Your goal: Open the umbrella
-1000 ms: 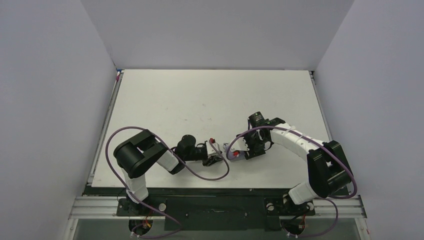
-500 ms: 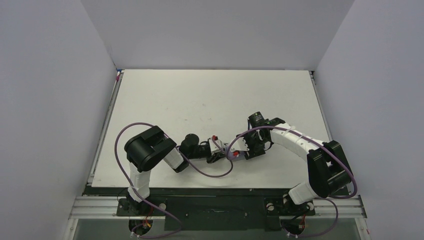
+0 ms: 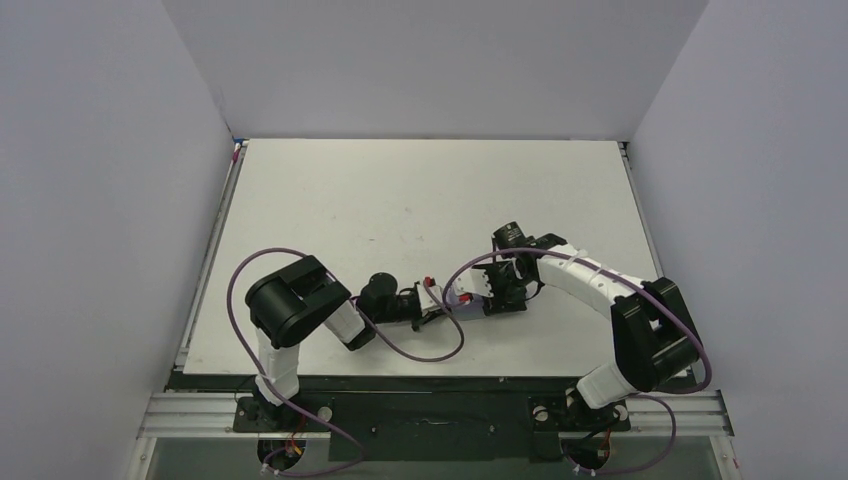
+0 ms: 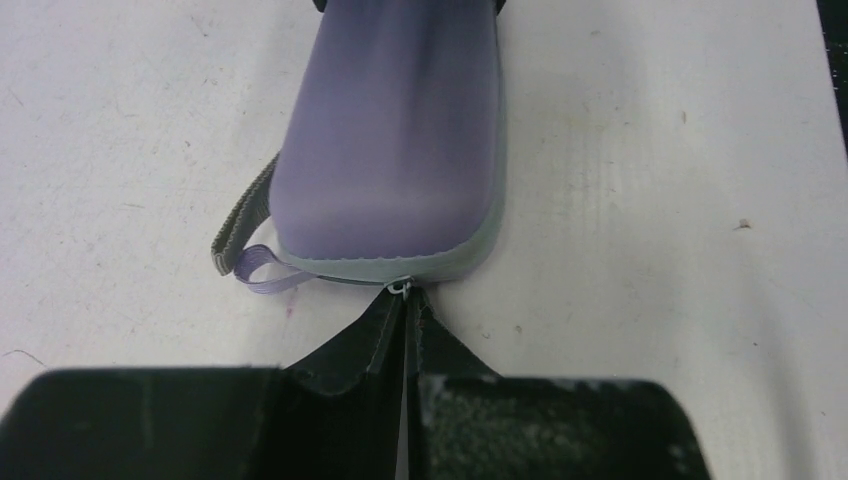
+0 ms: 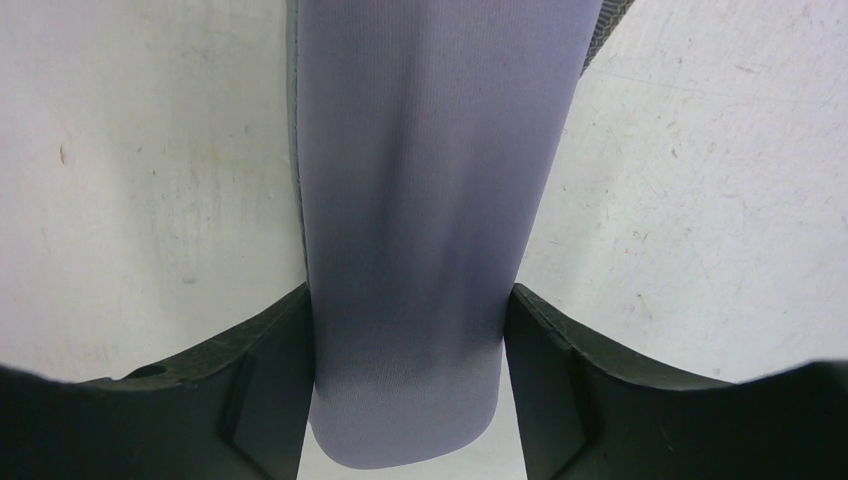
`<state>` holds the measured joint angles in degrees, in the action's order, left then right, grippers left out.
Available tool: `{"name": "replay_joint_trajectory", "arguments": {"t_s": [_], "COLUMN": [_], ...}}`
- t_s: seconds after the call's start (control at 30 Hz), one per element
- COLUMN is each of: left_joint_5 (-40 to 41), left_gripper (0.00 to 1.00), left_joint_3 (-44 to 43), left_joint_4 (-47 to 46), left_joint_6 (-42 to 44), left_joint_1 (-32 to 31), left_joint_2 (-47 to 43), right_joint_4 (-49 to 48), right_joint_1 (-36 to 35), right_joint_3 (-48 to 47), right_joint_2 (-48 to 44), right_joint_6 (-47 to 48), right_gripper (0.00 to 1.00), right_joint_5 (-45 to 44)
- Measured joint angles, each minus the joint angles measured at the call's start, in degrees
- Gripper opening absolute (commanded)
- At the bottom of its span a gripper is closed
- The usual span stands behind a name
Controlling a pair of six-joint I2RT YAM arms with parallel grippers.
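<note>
The umbrella itself is hidden. A lavender oval hard case [image 3: 466, 296] lies flat on the table between the two arms. My right gripper [image 5: 410, 330] grips its far end, one black finger [image 5: 265, 360] pressed against each side of the case [image 5: 420, 190]. My left gripper [image 4: 405, 296] is shut, its tips pinching the small metal zipper pull [image 4: 401, 287] at the near rounded end of the case [image 4: 395, 130]. A grey strap and a lavender loop [image 4: 248, 240] stick out at that end's left side. From above, the left gripper [image 3: 437, 308] meets the case's left end.
The white table [image 3: 400, 200] stretches away behind the arms, with grey walls on three sides. Purple cables [image 3: 400, 350] loop from both arms near the front edge. The black rail [image 3: 430, 420] with the arm bases runs along the bottom.
My left gripper has closed fully at the case's end after reaching in to the right. The right gripper and the case have shifted slightly left.
</note>
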<state>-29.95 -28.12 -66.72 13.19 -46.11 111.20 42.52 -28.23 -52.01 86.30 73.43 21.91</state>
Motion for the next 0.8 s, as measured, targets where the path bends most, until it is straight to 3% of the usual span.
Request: {"name": "replay_joint_trajectory", "arguments": {"t_s": [0.33, 0.67, 0.73, 0.8], "left_joint_5": [7.21, 16.0, 16.31, 16.31], "left_gripper": [0.0, 0.0, 0.0, 0.0], "left_joint_3": [3.76, 3.69, 3.19, 2.58], "left_joint_4": [-0.39, 1.7, 2.21, 2.71], "left_joint_6": [0.76, -0.2, -0.33, -0.31], "left_joint_1": [-3.28, -3.63, -3.69, -3.74], "left_joint_2": [-3.3, -5.44, -5.55, -5.55], "right_joint_4": [-3.02, -6.97, -7.98, -9.35], "right_joint_1": [-1.07, -4.9, -5.2, -5.42], "right_joint_3": [-0.63, -1.51, -2.12, -2.6], "right_joint_2": [0.92, 1.9, 2.58, 3.3], "right_joint_6": [-15.13, -41.86, -46.64, -51.12], "right_gripper": [0.11, 0.11, 0.17, 0.31], "right_joint_5": [-1.29, -5.53, -5.6, -5.25]}}
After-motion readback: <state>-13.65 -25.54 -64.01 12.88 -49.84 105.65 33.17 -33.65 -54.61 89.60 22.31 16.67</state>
